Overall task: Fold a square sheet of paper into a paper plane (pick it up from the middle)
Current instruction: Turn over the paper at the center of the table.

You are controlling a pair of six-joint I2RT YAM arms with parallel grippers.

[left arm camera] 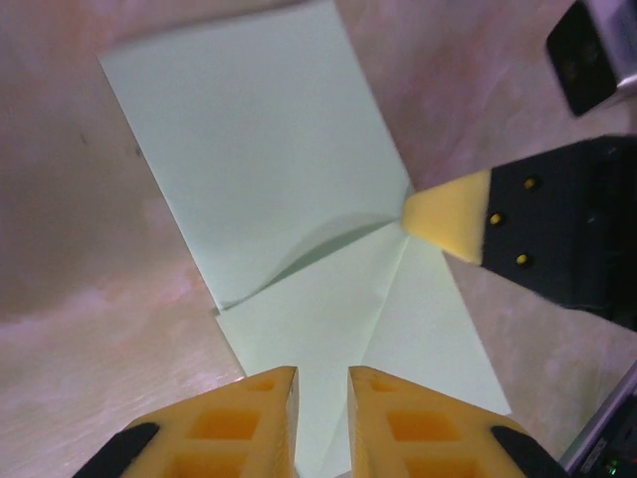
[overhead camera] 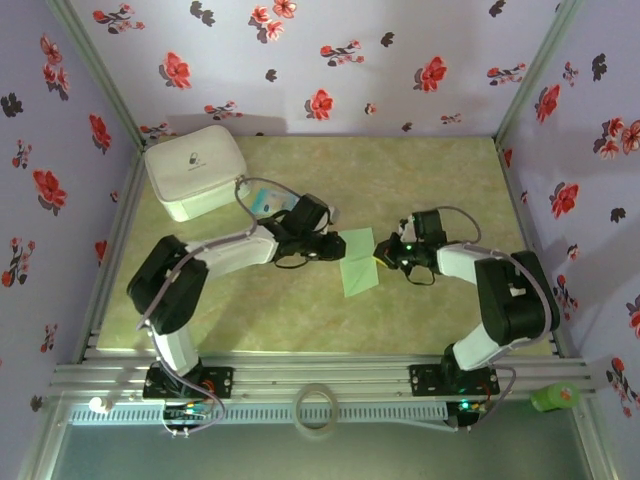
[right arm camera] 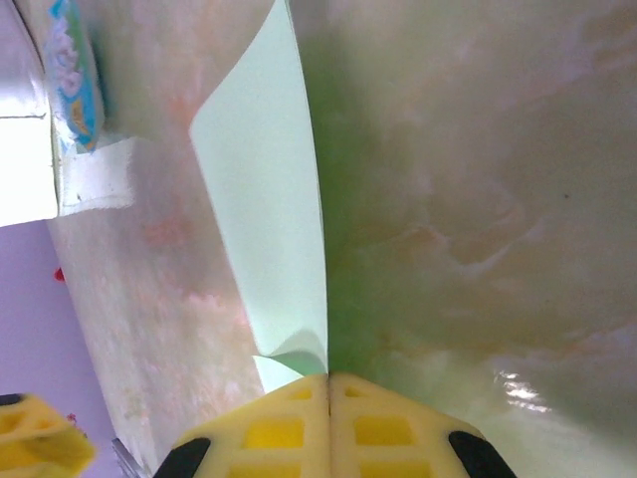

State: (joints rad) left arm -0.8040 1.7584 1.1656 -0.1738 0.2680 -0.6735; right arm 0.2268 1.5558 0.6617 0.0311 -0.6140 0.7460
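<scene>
- Nearest the lens in the left wrist view, the left gripper (left arm camera: 320, 418) shows its two yellow fingers a narrow slot apart. They sit low over the near edge of the square sheet of paper (left arm camera: 259, 149). Pale green shows through the slot, and nothing looks pinched there.
- The right gripper (right arm camera: 328, 423) has its fingers pressed together on the sheet's edge, which runs up out of them like a thin blade in its own wrist view (judging by the left wrist view, the clamp sits right where a fold line meets that edge).
- The sheet lies on the table (overhead camera: 430, 190) between the two grippers. One part is folded over on the side nearer the left gripper, and the paper bows up a little along the fold line rather than lying tight.
- The white pouch (overhead camera: 195, 172) and the small blue-and-white packet (overhead camera: 268, 200) sit at the far left, well apart from the sheet.
- As a judgement, the step in hand is an early fold of the plane. The right side anchors the sheet while the left is free to take a new hold. There is no dart shape yet, so most of the task lies ahead.
- The next move seems to call for pressing the bowed paper flat along its crease, or bringing a matching corner in to the centre line. The anchoring clamp needs to stay firm, or the thin sheet may slide and skew the fold.
</scene>
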